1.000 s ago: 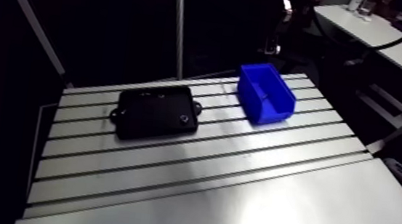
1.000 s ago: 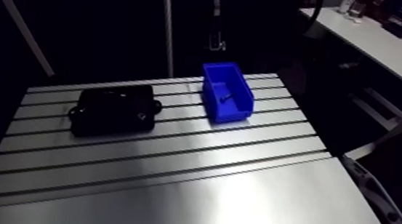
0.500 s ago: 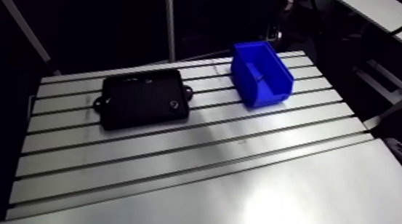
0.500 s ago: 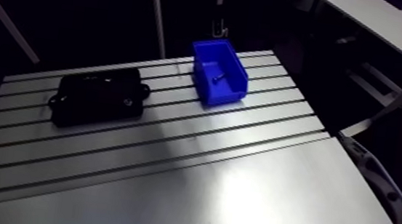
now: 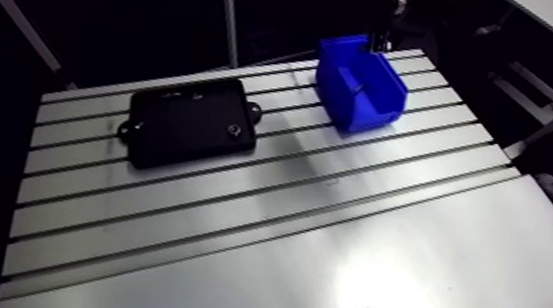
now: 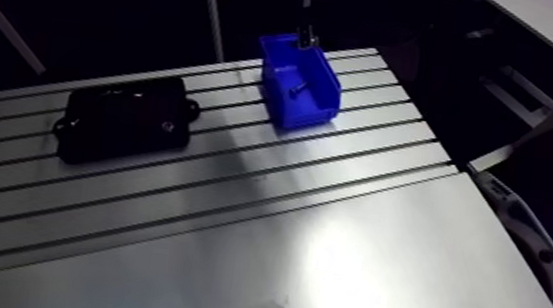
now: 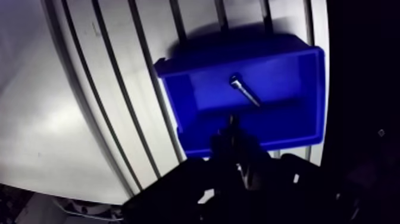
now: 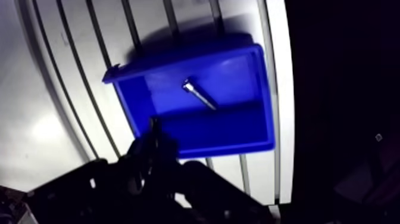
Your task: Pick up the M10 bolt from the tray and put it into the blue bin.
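m10 bolt lies slanted on floor of blue bin, out of tray. claw clenched on nothing, tips pressed together, poised over bin's rim with bolt just ahead. black tray sits well apart from bin on slotted surface.

I am looking across the table in the arm view, where the tray is sitting toward its far left and the bin is standing to the tray's right, apart from it and nearer the far edge. In my wrist view the bolt is lying slantwise on the bin's floor, ahead of the gripper.
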`<act>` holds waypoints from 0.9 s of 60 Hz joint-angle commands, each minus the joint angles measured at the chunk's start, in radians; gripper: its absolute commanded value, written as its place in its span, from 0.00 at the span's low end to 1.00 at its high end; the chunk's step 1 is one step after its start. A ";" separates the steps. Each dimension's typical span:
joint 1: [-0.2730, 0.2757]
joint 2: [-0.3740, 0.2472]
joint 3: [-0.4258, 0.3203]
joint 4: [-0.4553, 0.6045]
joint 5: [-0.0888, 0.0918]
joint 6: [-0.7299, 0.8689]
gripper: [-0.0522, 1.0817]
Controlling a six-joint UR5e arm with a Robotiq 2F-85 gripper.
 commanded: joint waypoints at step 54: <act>0.005 0.096 0.037 -0.086 -0.043 0.019 0.97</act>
